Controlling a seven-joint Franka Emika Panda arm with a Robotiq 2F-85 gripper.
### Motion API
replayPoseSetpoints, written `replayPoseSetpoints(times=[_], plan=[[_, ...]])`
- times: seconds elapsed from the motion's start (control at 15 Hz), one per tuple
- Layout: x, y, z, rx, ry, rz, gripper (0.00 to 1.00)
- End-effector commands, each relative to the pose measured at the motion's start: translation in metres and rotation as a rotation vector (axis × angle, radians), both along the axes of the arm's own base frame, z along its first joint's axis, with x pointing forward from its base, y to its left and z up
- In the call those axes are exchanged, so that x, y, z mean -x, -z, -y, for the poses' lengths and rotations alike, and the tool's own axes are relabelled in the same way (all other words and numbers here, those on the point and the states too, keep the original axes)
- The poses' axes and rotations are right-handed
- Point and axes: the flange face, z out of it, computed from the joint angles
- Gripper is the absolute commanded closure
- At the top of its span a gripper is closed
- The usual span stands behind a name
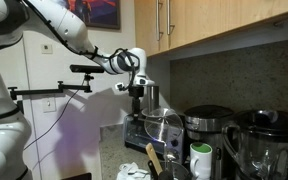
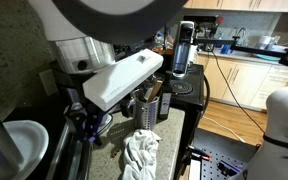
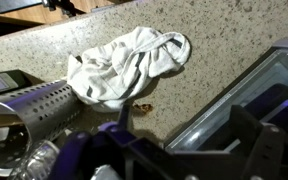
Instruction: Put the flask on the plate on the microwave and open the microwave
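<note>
Exterior view, hand: the gripper (image 1: 136,88) hangs over the appliance row, just beside the flask (image 1: 150,96). I cannot tell from here whether it grips the flask or stands wide.
Exterior view, flask: silver and upright, above the plate (image 1: 162,126), which looks to sit on top of the microwave (image 1: 136,132). Whether the flask touches the plate is not clear.
Exterior view, risk: the cooker (image 1: 209,120), blender jug (image 1: 266,140) and mug (image 1: 201,160) crowd in close. By my judgement, a wide swing toward the door could clip one of them.
Exterior view, writing: nothing legible.
Exterior view, flask: a slim upright cylinder (image 2: 184,50), which I take for the flask, stands on a dark top. I cannot make out a plate under it.
Exterior view, hand: just below the arm's big white link, standing open.
Exterior view, risk: the flask is tall and narrow. A nudge from a finger on release, or a jolt when the door is pulled, could topple it off the plate.
Exterior view, writing: none readable.
Wrist view, below: a crumpled white cloth (image 3: 129,65) lies on the speckled counter (image 3: 214,30), with a perforated metal cylinder (image 3: 39,105) standing upright at left.
Wrist view, hand: dark and blurred along the bottom edge, and I cannot read how the jaws stand. No flask shows here.
Wrist view, risk: if the arm drops low for the door, the cloth could snag the fingers.
Wrist view, writing: no brand or label to read.
</note>
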Motion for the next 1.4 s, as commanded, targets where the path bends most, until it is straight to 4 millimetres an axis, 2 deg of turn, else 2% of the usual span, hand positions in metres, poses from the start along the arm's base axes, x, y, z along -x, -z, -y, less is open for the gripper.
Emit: replayPoseSetpoints(times=[0.0, 0.53, 0.87, 1.07, 1.33], plan=[[0.000, 0.008, -0.004, -0.036, 0.005, 0.063, 0.00], [-0.015, 0.042, -0.026, -0.076, -0.041, 0.152, 0.00], [-0.013, 0.066, -0.024, -0.076, -0.036, 0.118, 0.00], [-0.011, 0.065, -0.017, -0.073, -0.002, 0.083, 0.00], [-0.004, 0.047, -0.007, -0.073, 0.040, 0.093, 0.00]])
